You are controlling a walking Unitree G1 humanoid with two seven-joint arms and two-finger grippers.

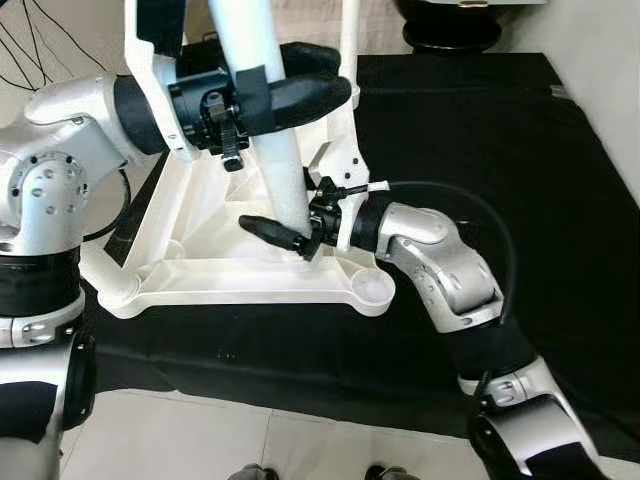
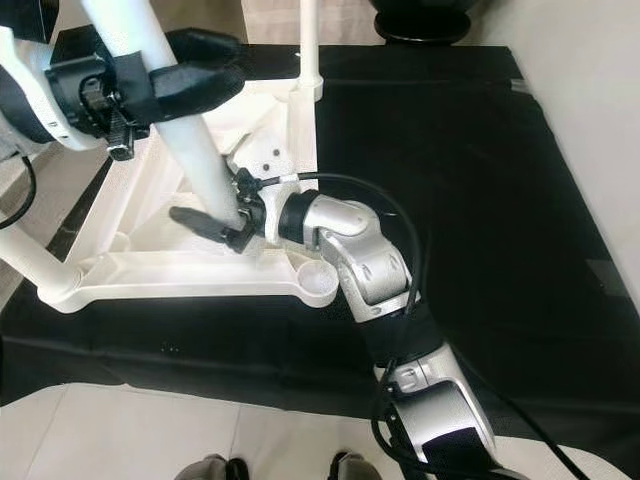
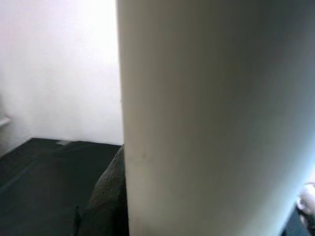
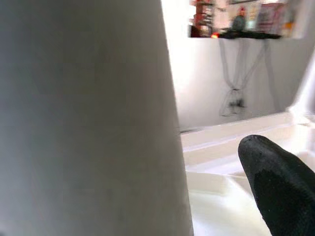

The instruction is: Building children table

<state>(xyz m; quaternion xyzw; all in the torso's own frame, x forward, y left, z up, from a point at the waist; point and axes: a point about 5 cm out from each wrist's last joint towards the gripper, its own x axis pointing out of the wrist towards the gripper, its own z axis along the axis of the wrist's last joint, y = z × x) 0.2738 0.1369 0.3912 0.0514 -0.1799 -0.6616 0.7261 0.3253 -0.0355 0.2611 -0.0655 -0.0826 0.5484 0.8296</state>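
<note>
table leg (image 1: 272, 120) clamped in left gripper (image 1: 300, 90)

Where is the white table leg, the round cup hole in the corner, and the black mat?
table leg (image 1: 283, 150), left eye view, middle of the pole
cup hole (image 1: 375, 288), left eye view, its rim
black mat (image 1: 480, 130), left eye view, bare part

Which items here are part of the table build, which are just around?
Job:
- white table leg, gripped high by the left gripper and low by the right gripper
- upturned white tabletop
- another leg, already standing in a corner

Just around:
- black mat
- dark round base at the mat's far edge
- shoes
</note>
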